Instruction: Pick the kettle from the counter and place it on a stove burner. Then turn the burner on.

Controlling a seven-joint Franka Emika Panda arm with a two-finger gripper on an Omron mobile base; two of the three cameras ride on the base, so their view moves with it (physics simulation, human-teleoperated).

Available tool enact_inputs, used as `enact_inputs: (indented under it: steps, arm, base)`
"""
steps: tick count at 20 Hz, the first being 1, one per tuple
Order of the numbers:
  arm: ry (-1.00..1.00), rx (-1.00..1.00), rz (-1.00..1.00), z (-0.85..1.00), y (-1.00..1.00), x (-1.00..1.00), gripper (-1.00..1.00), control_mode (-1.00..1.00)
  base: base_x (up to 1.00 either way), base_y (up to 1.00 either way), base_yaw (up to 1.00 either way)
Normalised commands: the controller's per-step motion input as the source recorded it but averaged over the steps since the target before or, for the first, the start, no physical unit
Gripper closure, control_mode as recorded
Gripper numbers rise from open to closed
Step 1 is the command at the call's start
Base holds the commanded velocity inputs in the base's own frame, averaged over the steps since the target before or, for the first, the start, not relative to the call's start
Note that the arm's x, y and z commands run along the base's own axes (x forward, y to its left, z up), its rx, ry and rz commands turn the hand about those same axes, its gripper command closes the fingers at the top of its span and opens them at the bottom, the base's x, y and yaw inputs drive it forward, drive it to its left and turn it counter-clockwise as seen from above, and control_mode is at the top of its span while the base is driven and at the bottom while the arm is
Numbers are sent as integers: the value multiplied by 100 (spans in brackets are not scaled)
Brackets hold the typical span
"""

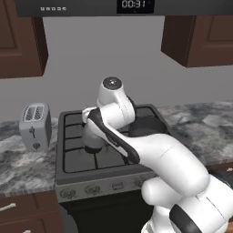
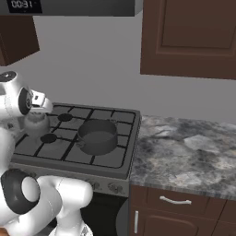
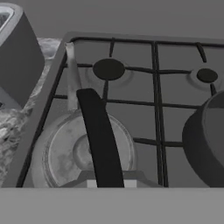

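My claw [image 3: 109,186] is sitting low at the bottom centre of the hand view, right over the kettle [image 3: 83,151]; its tips are hidden there, so I cannot tell whether it is gripping or loose. The kettle is resting on the stove [image 3: 131,100] grates at lower left, dark handle arching up, spout pointing to upper left. A black burner disc [image 3: 109,69] is lying beyond it. The pot [image 3: 208,140] is crowding the right edge.

The right base view is showing the marbled worktop [image 2: 184,152] stretching right over brown cabinets [image 2: 175,207], with the kettle [image 2: 37,123] at left by my arm. The left base view is adding the toaster [image 1: 35,126] at left and a clock display [image 1: 134,4] at the top.
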Motion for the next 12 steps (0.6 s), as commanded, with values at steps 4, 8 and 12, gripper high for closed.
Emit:
enact_inputs:
  steps: [4,8,12]
  arm:
    - [1,-16,0,-31,16,39,100,-100]
    - [0,-18,0,-33,19,45,100,-100]
    - [4,-11,0,-30,14,46,100,-100]
  base:
    - [0,0,0]
    - [0,0,0]
    - [0,0,0]
